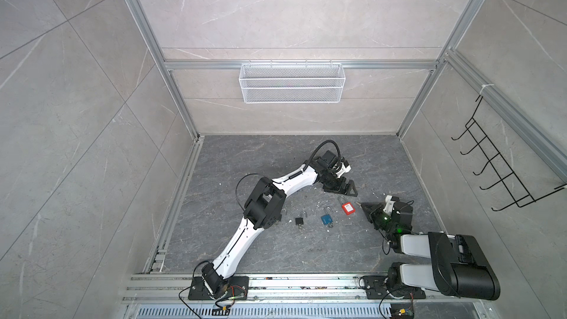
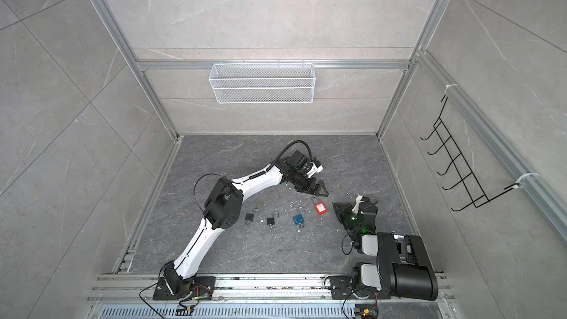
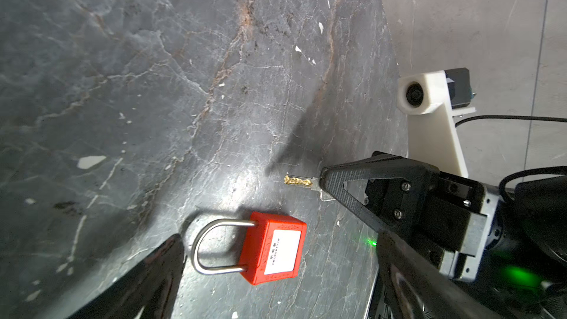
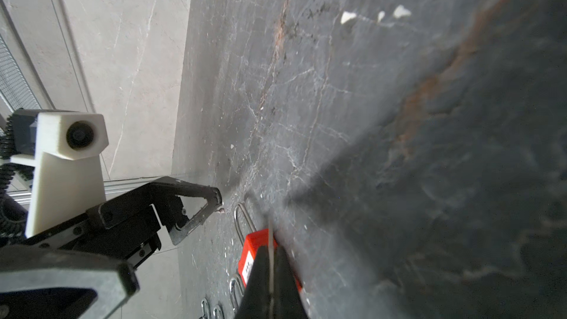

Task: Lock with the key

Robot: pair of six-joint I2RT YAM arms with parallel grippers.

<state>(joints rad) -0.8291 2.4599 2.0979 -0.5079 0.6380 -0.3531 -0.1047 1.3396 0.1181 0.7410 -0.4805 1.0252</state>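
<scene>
The right gripper (image 3: 323,179) is clamping its jaws together on the head of the key (image 3: 299,181), with the brass blade sticking out free ahead of the fingertips and hanging just above the dark stone tabletop (image 3: 153,87). The key is looking thin, stiff and light, so a grip on the flat head is probably suiting it best, though smooth metal may be twisting between the pads once it is turning in a lock. Near the blade, the red padlock (image 3: 273,250) is lying flat on the tabletop, its steel shackle (image 3: 195,250) pointing away from the right gripper; whether the shackle is latched I cannot tell. The body is looking like hard plastic, light and likely to be skating on the polished stone when pushed, so it is calling for a hold across its two long sides, leaving the end opposite the shackle clear. The left gripper (image 1: 345,187) is hovering with jaws wide apart just behind the padlock, holding nothing. A blue padlock (image 1: 326,219) and a black padlock (image 1: 299,220) are lying further along.
</scene>
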